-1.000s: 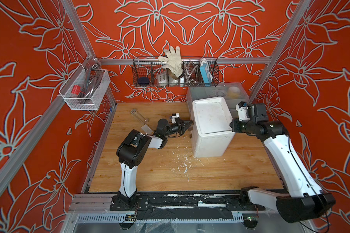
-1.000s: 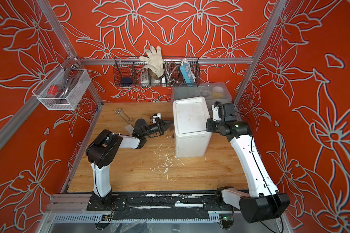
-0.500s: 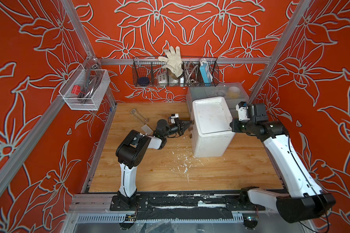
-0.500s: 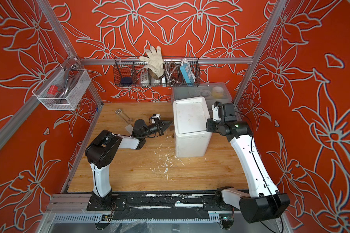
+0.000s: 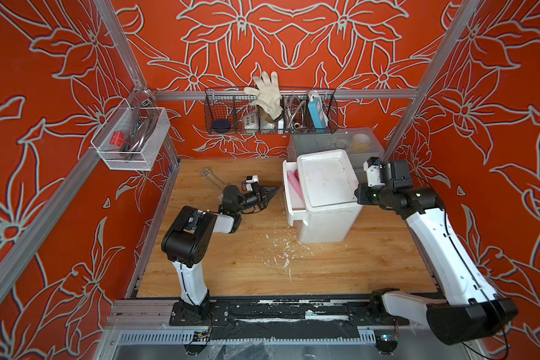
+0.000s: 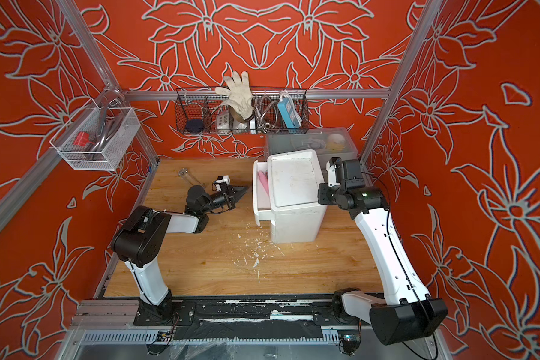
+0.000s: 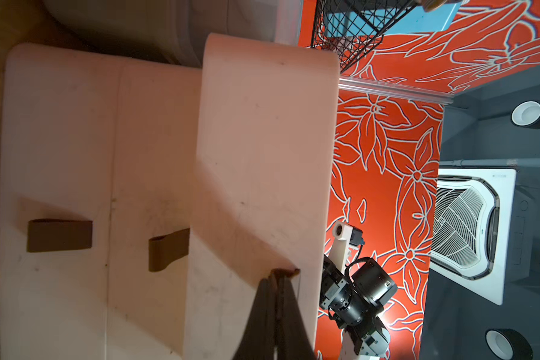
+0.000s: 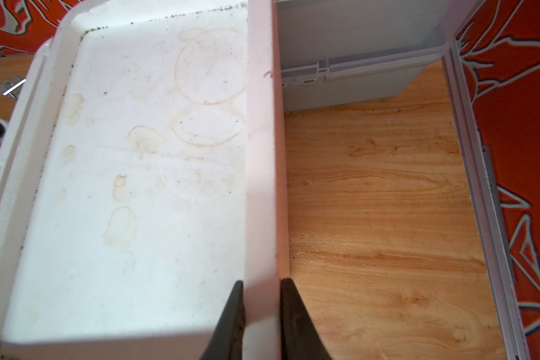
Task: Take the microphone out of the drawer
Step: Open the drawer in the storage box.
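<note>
**As the Top Drawer Stands Open, the Microphone Lies Inside**

While the white drawer unit [image 5: 325,199] is seen upright on the wooden table [image 5: 231,274] in both top views, its top drawer [image 5: 296,215] is shown standing partway out toward the left arm. The pink microphone [image 5: 294,185] is seen lying lengthwise in the exposed part of that drawer, with a separate red object beside its far end. It is touched by neither gripper.

The left gripper [image 7: 277,279] is shown with its fingers pressed together on the brown pull tab [image 7: 289,272] at the front of the top drawer. Two further brown tabs [image 7: 60,235] are visible on the lower drawer fronts. The right gripper [image 8: 261,293] is shown pinching the raised rim of the unit's top, on the side away from the open drawer. One finger [image 8: 231,314] is placed inside the stained recess and the other outside it.

A clear lidded box [image 5: 334,140] is seen just behind the unit. On the back wall a wire basket [image 5: 219,106] is hung, with a pale glove [image 5: 267,93] standing out of it, and a white mesh basket [image 5: 128,159] is fixed to the left wall. A clear tube [image 5: 211,179] is seen lying beyond the left arm, and white flecks [image 5: 282,254] are scattered on the table before the unit.
</note>
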Robot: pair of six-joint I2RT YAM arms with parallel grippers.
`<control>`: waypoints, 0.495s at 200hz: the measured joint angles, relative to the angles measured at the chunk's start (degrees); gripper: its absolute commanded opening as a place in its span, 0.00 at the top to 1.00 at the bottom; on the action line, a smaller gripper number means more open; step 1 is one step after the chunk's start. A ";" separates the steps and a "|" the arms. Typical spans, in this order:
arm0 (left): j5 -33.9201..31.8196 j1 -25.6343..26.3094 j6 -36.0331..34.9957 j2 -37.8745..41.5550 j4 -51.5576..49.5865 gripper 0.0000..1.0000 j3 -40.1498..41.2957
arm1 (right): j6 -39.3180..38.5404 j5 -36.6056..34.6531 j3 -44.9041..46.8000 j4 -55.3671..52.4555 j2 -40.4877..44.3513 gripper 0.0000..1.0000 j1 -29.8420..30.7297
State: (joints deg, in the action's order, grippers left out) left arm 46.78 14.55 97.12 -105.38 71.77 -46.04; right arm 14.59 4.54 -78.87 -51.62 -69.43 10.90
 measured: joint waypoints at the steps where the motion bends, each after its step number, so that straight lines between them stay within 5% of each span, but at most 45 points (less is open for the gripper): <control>1: 0.02 -0.04 0.00 0.07 -0.02 1.00 0.04 | 0.00 0.00 0.00 0.00 0.00 1.00 0.00; 99: 4.42 -6.56 -4.61 8.59 -6.45 1.00 5.33 | -0.13 -0.20 -0.09 -0.11 -0.07 1.00 0.04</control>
State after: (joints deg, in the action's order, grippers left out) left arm 51.20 7.99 92.51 -96.79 65.32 -40.71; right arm 14.46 4.34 -78.96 -51.72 -69.49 10.94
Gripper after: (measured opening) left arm 0.047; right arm 0.197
